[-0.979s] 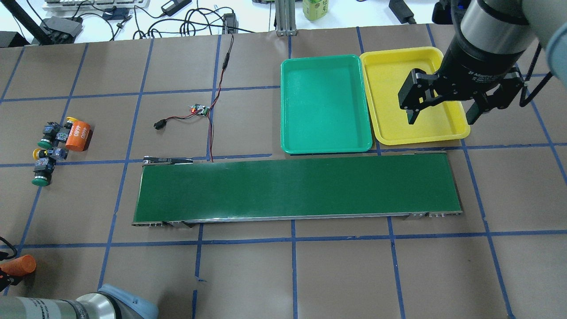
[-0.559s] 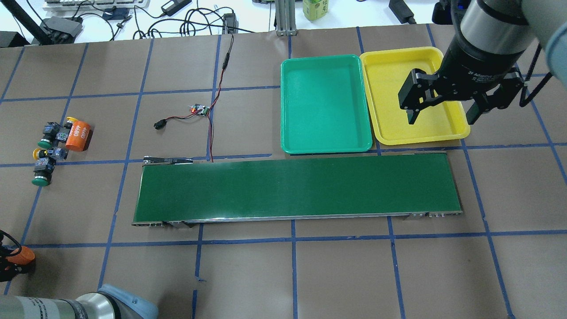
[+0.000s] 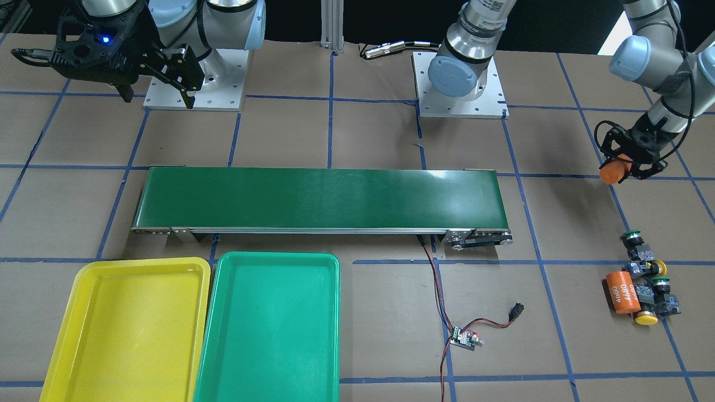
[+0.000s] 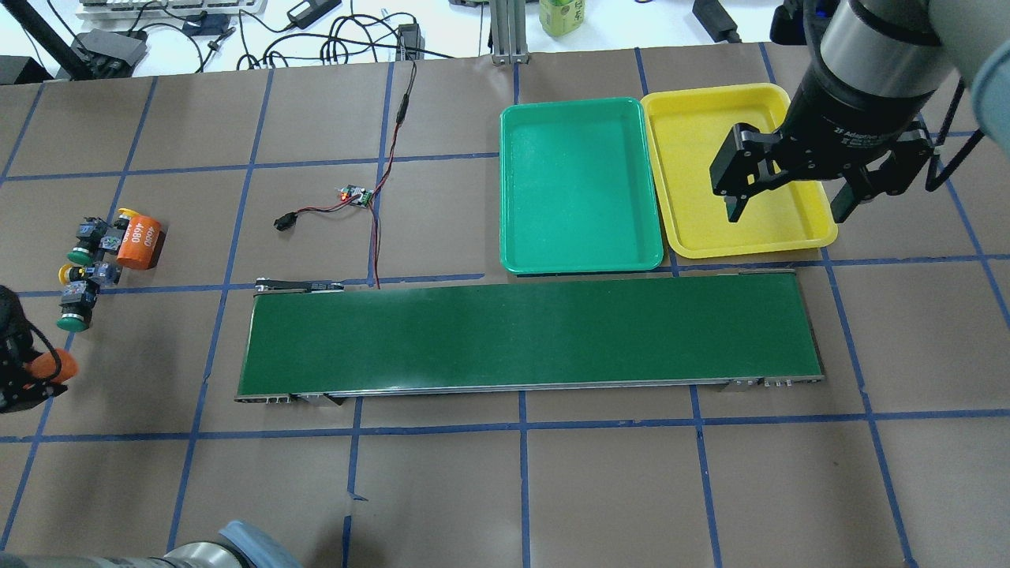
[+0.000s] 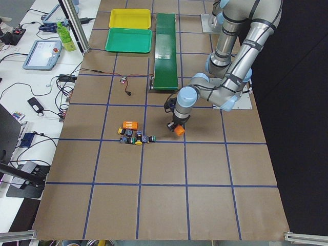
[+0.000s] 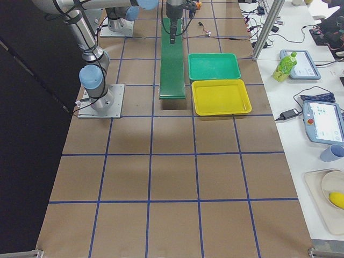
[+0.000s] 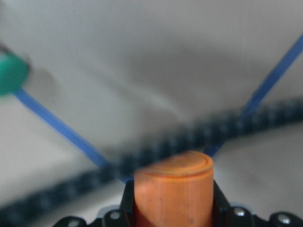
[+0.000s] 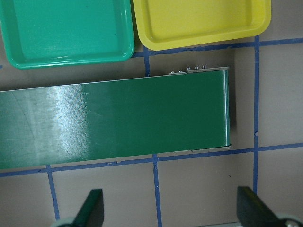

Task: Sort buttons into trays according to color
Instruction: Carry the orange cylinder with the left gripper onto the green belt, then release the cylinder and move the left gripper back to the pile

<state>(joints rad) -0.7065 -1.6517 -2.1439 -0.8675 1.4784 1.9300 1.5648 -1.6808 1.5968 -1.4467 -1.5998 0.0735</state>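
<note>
Brown-papered table [image 4: 615, 489], taped into a blue grid; we list its contents as found.

Item 1, buttons [image 4: 85, 274]: four, two green-capped and two yellow-capped, bunched at the table's left end, well apart from both trays. None sorted yet.

Item 2, orange cylinder [image 4: 140, 243]: lying on its side against the cluster. We judge it clutter, not part of the sort.

Item 3, left gripper [image 3: 616, 169]: fingers clamped on a second orange cylinder [image 7: 173, 189], held near the cluster. We read this as carrying the cylinder to the conveyor belt.

Item 4, right gripper [image 4: 787, 209]: fingers wide apart, nothing between them, raised high near the belt's right end. We take it as posted to receive.

Item 5, conveyor belt [image 4: 529, 335]: lies alongside the trays, probably the transfer route.

Items 6 and 7, green tray [image 4: 580, 189] and yellow tray [image 4: 694, 158]: edge to edge beyond the belt, both holding nothing.
</note>
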